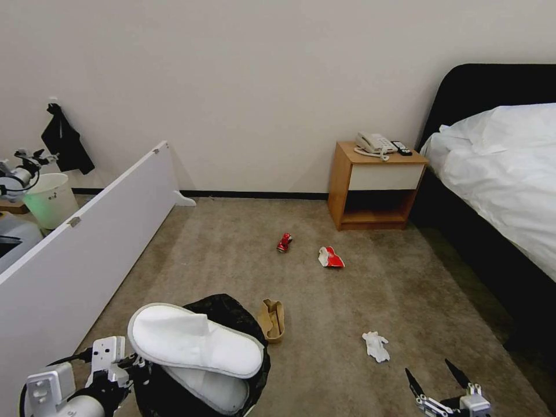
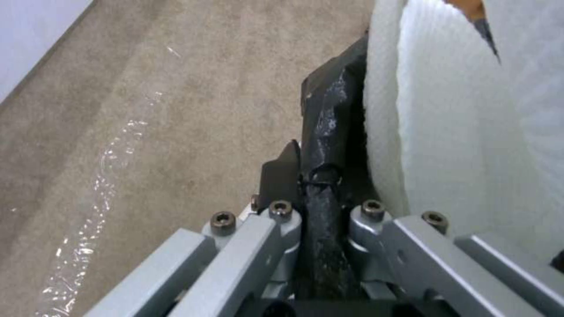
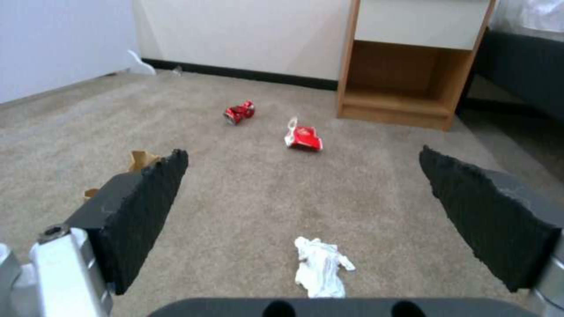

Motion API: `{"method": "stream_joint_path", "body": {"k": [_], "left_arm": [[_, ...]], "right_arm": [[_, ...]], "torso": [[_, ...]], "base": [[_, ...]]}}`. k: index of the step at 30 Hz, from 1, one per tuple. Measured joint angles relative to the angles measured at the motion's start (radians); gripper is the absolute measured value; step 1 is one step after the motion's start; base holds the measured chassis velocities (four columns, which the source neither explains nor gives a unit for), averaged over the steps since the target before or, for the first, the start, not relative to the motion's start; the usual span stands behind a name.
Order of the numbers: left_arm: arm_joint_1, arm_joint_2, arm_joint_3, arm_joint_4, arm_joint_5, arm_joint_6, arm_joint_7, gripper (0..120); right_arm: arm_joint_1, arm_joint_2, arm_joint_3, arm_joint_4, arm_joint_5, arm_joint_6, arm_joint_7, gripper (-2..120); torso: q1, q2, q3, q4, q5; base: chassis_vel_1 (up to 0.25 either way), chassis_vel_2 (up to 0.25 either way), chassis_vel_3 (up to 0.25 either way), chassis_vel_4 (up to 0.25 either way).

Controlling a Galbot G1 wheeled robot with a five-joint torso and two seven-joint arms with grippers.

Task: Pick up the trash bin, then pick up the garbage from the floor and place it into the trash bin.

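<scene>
White slippers, two of them, already sit in the trash bin, one lying across the black-lined rim, one deeper inside; left gripper is clamped on the bin's bagged rim at the robot's near left, bin apparently carried. Right gripper hangs low at near right, jaws spread wide and empty, short of and to the right of the crumpled tissue on the floor, not touching it. Brown paper bag lies just beside the bin. Farther out, red-and-white wrapper and crushed red can, near the nightstand. Judged: bin pickup done, slippers in; tissue, bag, wrapper, can left.
</scene>
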Motion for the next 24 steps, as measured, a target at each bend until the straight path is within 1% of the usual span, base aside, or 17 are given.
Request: {"method": "stream_joint_path", "body": {"k": [4, 24], "left_arm": [[0.0, 0.0, 0.001, 0.0, 0.001, 0.0, 0.0, 4], [-0.004, 0.002, 0.002, 0.0, 0.002, 0.0, 0.0, 4]], "right_arm": [[0.002, -0.001, 0.002, -0.001, 0.003, 0.001, -0.005, 100], [0.006, -0.007, -0.001, -0.003, 0.012, 0.001, -0.018, 100]], "torso": [[0.0, 0.0, 0.0, 0.0, 0.0001], [0.0, 0.0, 0.0, 0.0, 0.0]], "base": [[0.0, 0.0, 0.0, 0.0], [-0.065, 0.076, 0.065, -0.065]]}}
